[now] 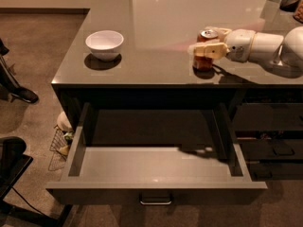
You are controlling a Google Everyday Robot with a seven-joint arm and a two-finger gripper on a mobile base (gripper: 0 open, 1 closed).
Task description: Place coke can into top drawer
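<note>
The coke can (204, 62) stands upright on the grey countertop (156, 60), right of centre near the front edge. My gripper (203, 41) reaches in from the right and is closing around the can, with one finger (208, 49) across its front and the other behind its top. The can's base rests on the counter. The top drawer (156, 192) is pulled wide open below the counter, its inside bare, with a silver handle (155, 201) on its front panel.
A white bowl (104, 44) sits on the counter's left part. Darker drawers (272, 150) are to the right of the open drawer. A wire basket (60, 143) and a black chair base (12, 164) are on the carpet at left.
</note>
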